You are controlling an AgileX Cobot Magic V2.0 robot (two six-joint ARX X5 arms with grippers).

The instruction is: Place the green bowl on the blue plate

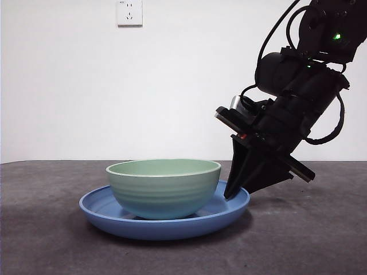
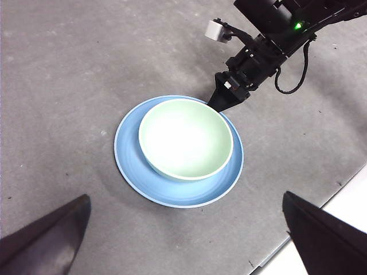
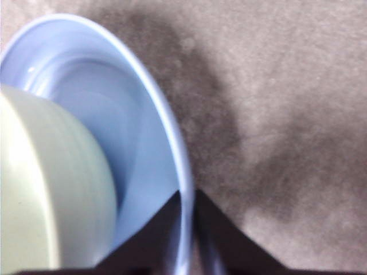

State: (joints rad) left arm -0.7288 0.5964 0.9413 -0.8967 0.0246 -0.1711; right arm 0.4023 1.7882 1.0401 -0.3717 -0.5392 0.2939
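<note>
The green bowl (image 1: 163, 189) stands upright in the middle of the blue plate (image 1: 229, 211) on the dark grey table. My right gripper (image 1: 229, 195) comes down at a slant from the upper right to the plate's rim beside the bowl. In the right wrist view its jaws (image 3: 186, 197) stand one on each side of the plate's rim (image 3: 143, 143) and are closed on it, with the bowl (image 3: 46, 189) just inside. The left wrist view shows the bowl (image 2: 186, 137), the plate (image 2: 129, 154) and the right gripper (image 2: 219, 103) from high above. My left gripper (image 2: 185, 196) is open and empty.
A white wall with a socket (image 1: 129, 12) stands behind the table. In the left wrist view the table's edge runs close to the plate, with a white floor (image 2: 350, 195) beyond it.
</note>
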